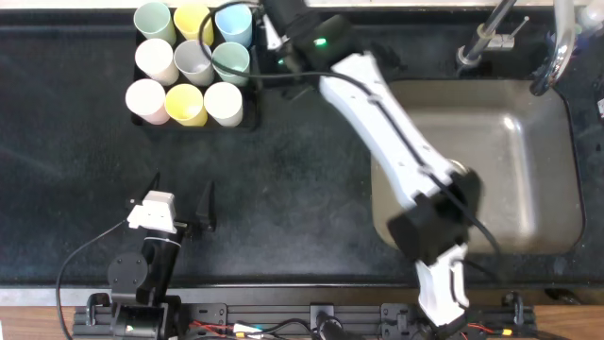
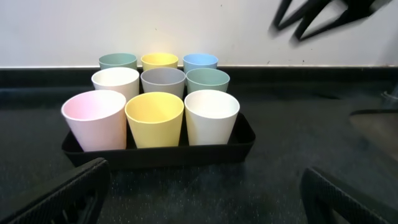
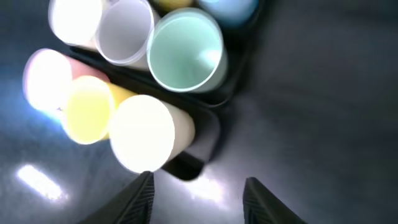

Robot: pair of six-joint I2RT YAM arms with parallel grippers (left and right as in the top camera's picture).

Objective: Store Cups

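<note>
A black tray (image 1: 255, 104) at the counter's back left holds a three-by-three block of cups, among them a mint cup (image 1: 231, 61), a white cup (image 1: 223, 102), a yellow cup (image 1: 186, 104) and a pink cup (image 1: 146, 100). My right gripper (image 3: 199, 186) hangs open above the tray's right edge, close to the mint cup (image 3: 186, 53) and the white cup (image 3: 146, 130), with nothing between its fingers. My left gripper (image 1: 179, 195) rests open near the front left of the counter, facing the tray (image 2: 242, 146) from a distance. The right gripper (image 2: 308, 18) shows beyond the cups there.
A steel sink (image 1: 491, 161) is set into the dark counter at the right, with a faucet (image 1: 491, 38) behind it. The right arm (image 1: 396, 132) slants across the counter and the sink's left edge. Bare counter (image 1: 283, 189) lies between the tray and the left gripper.
</note>
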